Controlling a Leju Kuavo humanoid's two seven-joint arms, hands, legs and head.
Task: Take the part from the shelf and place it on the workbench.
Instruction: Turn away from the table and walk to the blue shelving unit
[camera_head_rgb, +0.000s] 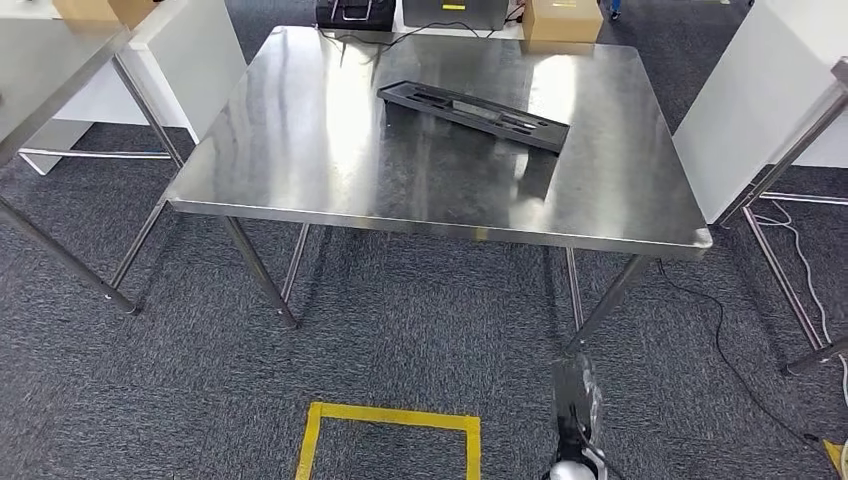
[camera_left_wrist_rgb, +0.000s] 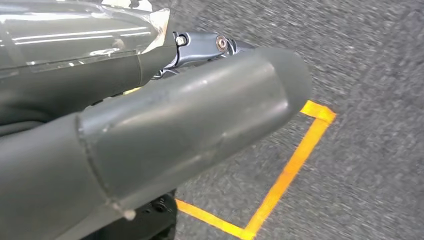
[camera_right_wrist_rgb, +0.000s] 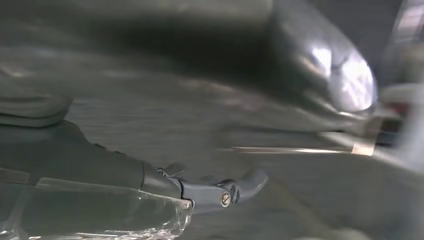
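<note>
The part (camera_head_rgb: 473, 115), a long flat black piece with slotted openings, lay on the steel workbench (camera_head_rgb: 300, 150) in the upper middle of the head frame, angled so that its left end sat higher in the frame than its right end. It rested flat on the metal top, toward the far half of the surface, with its reflection showing just below its right end. No hand touched it.

Along the top edge of the head frame, beyond the workbench, stood a black device (camera_head_rgb: 355, 13) and a cardboard box (camera_head_rgb: 562, 20). White panels stood at the upper left and upper right of the frame. On the grey carpet (camera_head_rgb: 400, 340) at the lower middle, a square outline of yellow tape (camera_head_rgb: 390, 417) was marked out.

At the lower edge of the head frame, right of centre, the right hand (camera_head_rgb: 575, 415) hung low over the carpet, blurred and dark; whether its fingers were spread or curled I cannot tell, and the right wrist view was too smeared to settle it, showing the thick thumb (camera_right_wrist_rgb: 320, 65) and one dark finger (camera_right_wrist_rgb: 220, 192).

In the left wrist view the left hand (camera_left_wrist_rgb: 165, 130) hung above the carpet and the tape, the thick grey thumb crossing the frame, with nothing seen in it; how far its fingers were apart I cannot tell
</note>
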